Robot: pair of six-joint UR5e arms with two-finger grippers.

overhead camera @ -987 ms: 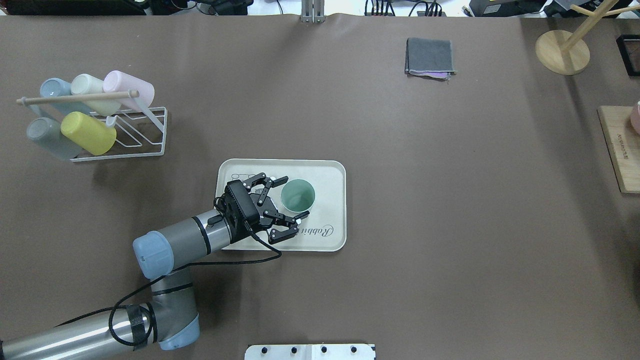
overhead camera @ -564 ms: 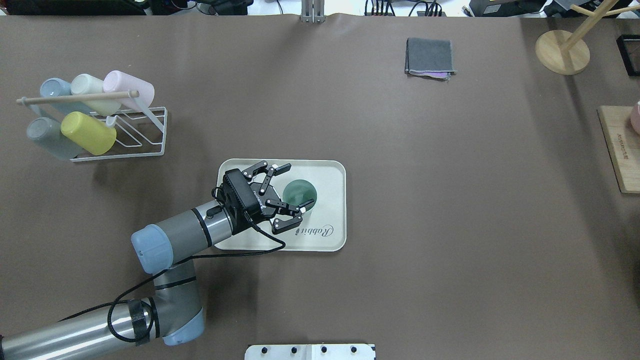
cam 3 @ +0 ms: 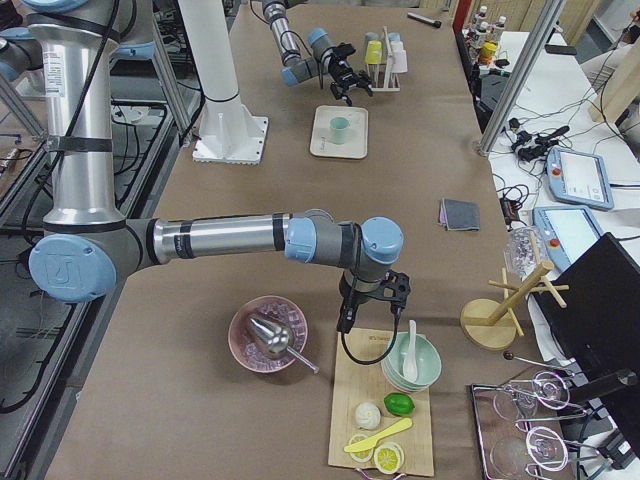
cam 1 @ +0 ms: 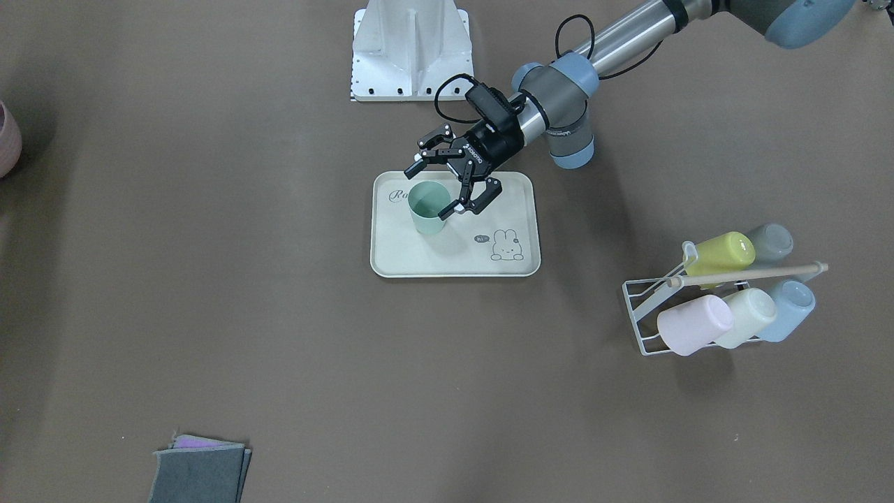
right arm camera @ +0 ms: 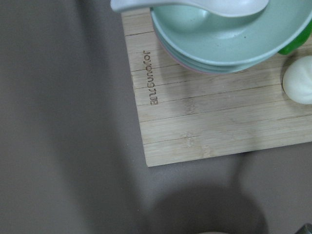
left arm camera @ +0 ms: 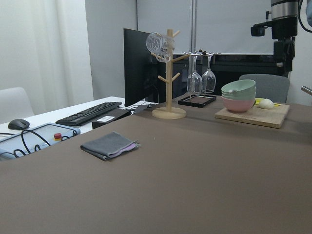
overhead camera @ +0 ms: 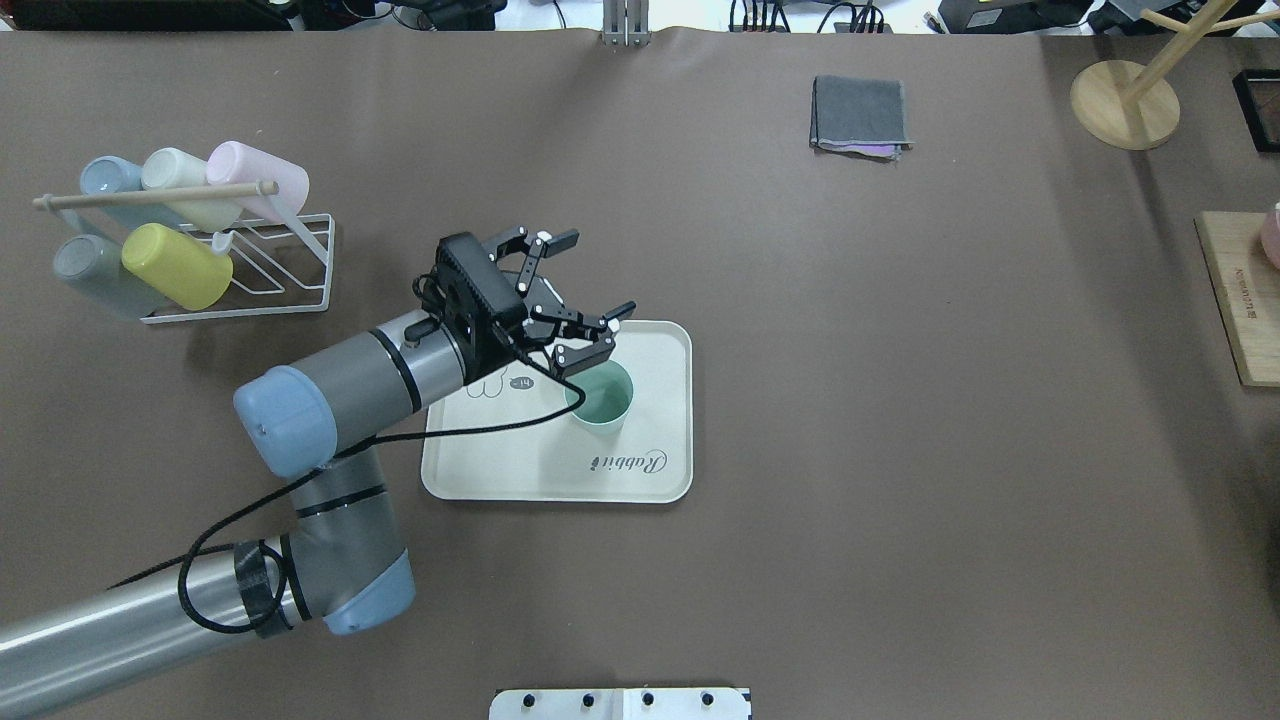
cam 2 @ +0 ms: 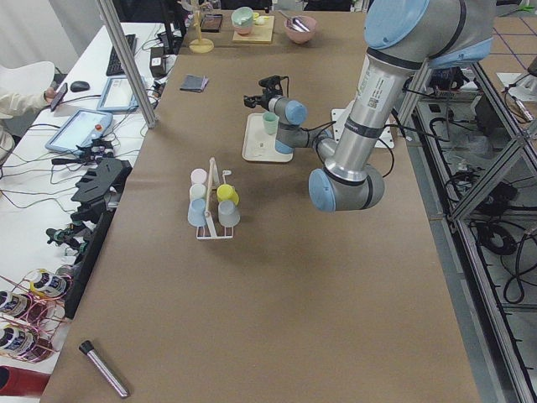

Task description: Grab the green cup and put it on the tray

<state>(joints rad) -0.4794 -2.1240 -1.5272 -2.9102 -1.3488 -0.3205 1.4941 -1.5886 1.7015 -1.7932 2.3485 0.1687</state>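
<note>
The green cup [overhead camera: 600,395] stands upright on the cream tray [overhead camera: 560,470], just right of its middle. It also shows in the front view [cam 1: 427,208] on the tray [cam 1: 433,258]. My left gripper [overhead camera: 590,285] is open and empty, raised above the tray's far edge, apart from the cup; in the front view the left gripper [cam 1: 427,190] hangs over the cup's rim side. My right gripper [cam 3: 346,322] shows only in the exterior right view, beside a wooden board; it is open.
A white wire rack [overhead camera: 240,270] with several pastel cups stands at the far left. A folded grey cloth [overhead camera: 860,115] lies at the back. A wooden mug tree [overhead camera: 1125,105] and a wooden board [overhead camera: 1240,300] with bowls are at the right edge.
My left gripper, open and no longer around the cup, has risen and drawn back toward the tray's far edge. The green cup stays upright on the tray.
</note>
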